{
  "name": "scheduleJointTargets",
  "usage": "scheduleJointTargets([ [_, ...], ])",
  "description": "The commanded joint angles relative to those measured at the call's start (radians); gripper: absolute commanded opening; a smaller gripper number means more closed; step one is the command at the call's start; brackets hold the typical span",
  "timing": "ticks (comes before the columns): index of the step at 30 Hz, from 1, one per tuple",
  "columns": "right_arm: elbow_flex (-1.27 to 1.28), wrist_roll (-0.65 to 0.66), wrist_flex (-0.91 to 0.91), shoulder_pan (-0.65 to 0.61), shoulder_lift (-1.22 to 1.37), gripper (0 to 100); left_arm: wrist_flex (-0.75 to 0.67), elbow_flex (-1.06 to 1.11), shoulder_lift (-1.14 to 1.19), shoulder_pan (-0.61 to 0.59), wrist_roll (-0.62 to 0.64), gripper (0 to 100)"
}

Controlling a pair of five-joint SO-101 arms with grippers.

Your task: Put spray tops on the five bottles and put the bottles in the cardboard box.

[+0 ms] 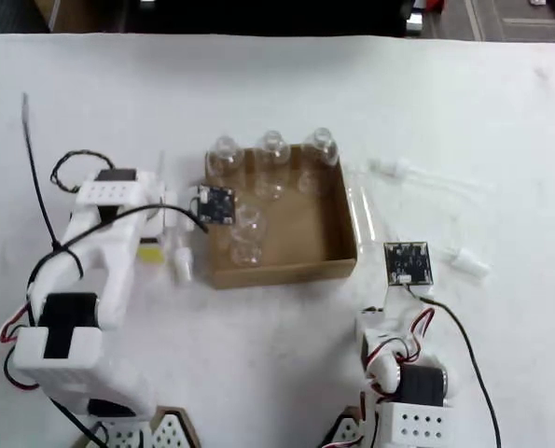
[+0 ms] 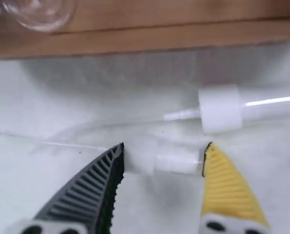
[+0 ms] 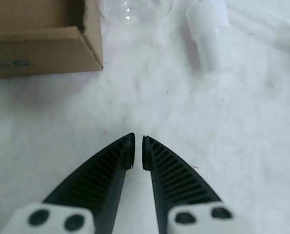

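**Left gripper clamps a spray top beside the box; right gripper rests closed**

The only writing is a small blue mark on the outer wall of the cardboard box [image 3: 47, 46], seen in the right wrist view. It is too blurred to read.

The left arm [image 1: 100, 252] stretches from the near left corner of the table [image 1: 258, 364] toward the box's left wall, its wrist bent down to the tabletop. The left gripper [image 2: 164, 147] has one black and one yellow finger. They are set wide, and a white spray top [image 2: 171, 161] lies on the table between them, touching both inner faces. A second spray top [image 2: 220, 108] lies just beyond it, its thin dip tube pointing left in the left wrist view. The box wall is farther on.

The right arm [image 1: 403, 373] is folded low at the near right edge, well apart from the box. The right gripper [image 3: 138, 151] points at bare table with its two black fingers drawn together to a narrow slit, holding nothing. Ahead of it are the box's near right corner and another spray top [image 3: 208, 19].

Inside the box, three clear bottles [image 1: 272, 149] stand along the far wall. More glass sits toward the left side; their number I cannot tell. Two loose tops [image 1: 470, 263] lie on the table right of the box.
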Motion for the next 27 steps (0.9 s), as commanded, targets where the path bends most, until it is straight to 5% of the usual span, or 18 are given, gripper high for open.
scheduleJointTargets([
  [1,0.009,-0.002,0.005,0.002,-0.001,1.7,0.064,-0.014,-0.018,0.004,0.009,15],
  [20,0.009,-0.002,0.005,0.002,-0.001,1.7,0.362,-0.014,-0.417,-0.033,0.029,8],
  [27,0.009,-0.002,0.005,0.002,-0.001,1.7,0.387,-0.025,-0.691,-0.030,0.399,8],
])
